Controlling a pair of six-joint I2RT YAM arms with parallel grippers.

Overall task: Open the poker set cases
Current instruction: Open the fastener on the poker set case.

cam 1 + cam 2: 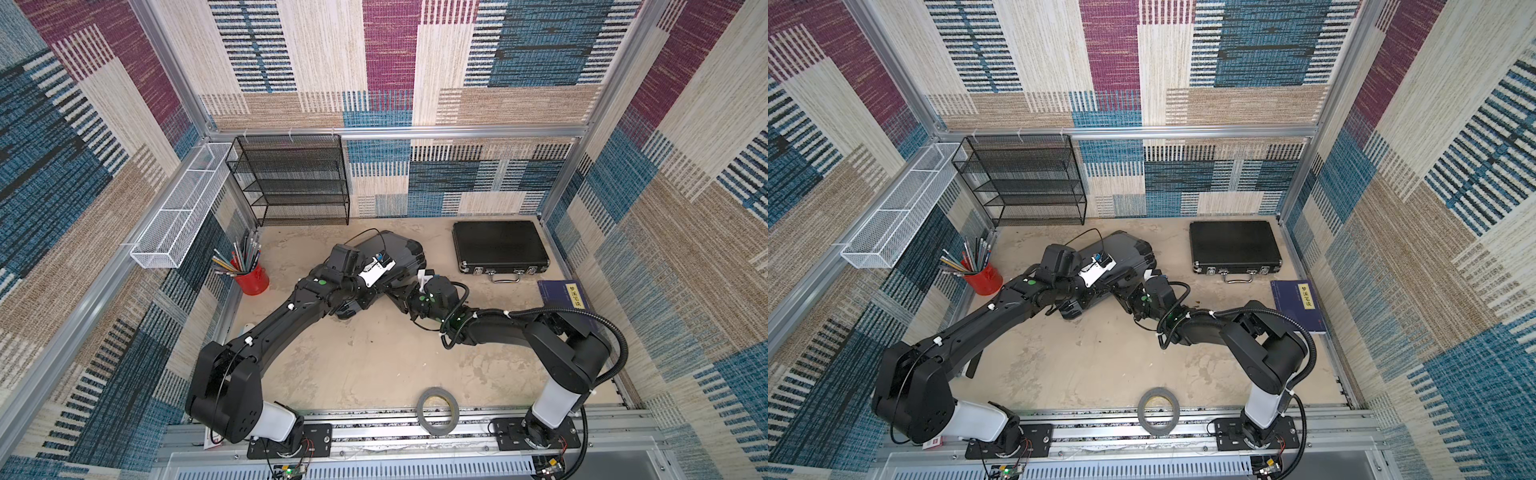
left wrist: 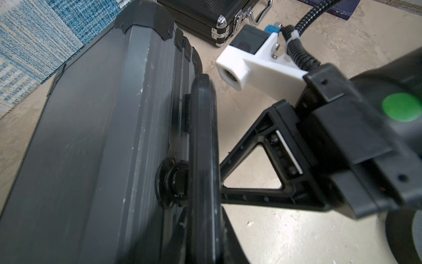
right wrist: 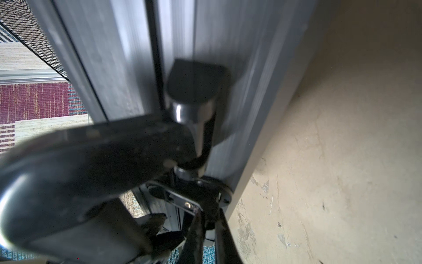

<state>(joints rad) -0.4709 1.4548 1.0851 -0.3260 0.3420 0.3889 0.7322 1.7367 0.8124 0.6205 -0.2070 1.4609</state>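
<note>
I have the grey case (image 1: 399, 249) sitting skewed just in front of the black mesh shelf (image 1: 291, 178). The black case (image 1: 498, 245) lies flat and closed off to the shelf's right, near the back wall. My right gripper (image 1: 394, 291) is pinched fully together at the grey case's handle (image 2: 203, 148), though I cannot tell if it holds anything, and my left gripper (image 1: 348, 306) is at the same handle, partly closed, most likely around it.
</note>
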